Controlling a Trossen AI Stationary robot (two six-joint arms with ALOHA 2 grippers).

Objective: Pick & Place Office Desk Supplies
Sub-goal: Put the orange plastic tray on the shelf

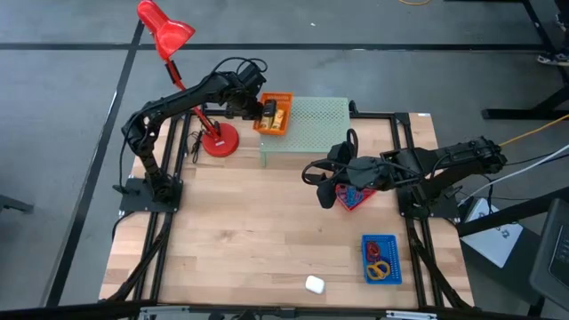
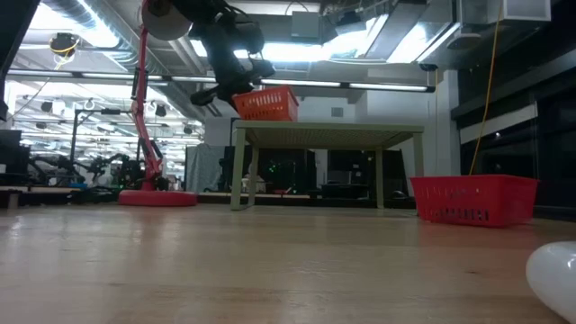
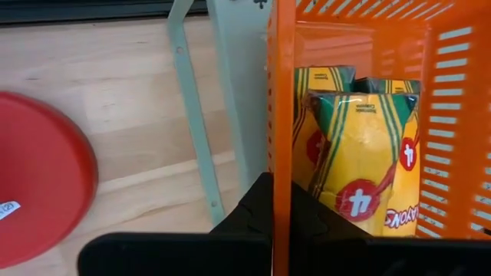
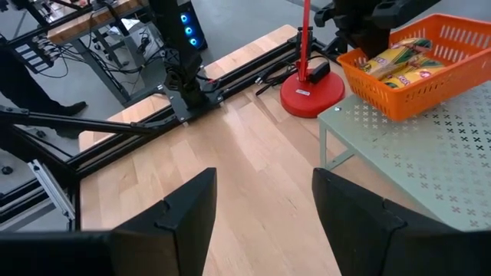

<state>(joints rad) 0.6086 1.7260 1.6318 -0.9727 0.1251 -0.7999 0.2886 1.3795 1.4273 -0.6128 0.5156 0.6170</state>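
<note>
Orange basket point(image 3: 360, 115), rim pinched by the closed left gripper point(image 3: 276, 222), looks light, stiff; its rim suits holding. Right gripper point(image 4: 265, 207) hangs open over the surface point(image 1: 258, 240).

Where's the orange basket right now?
In the high view the orange basket sits on the left end of the pale green riser, beside the red lamp, with the left claw shut on its rim.

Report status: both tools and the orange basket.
Left tool shut on the orange basket rim, basket on the green riser, yellow packs inside. Right tool open, empty, beside the red basket. Nothing in the way.
</note>
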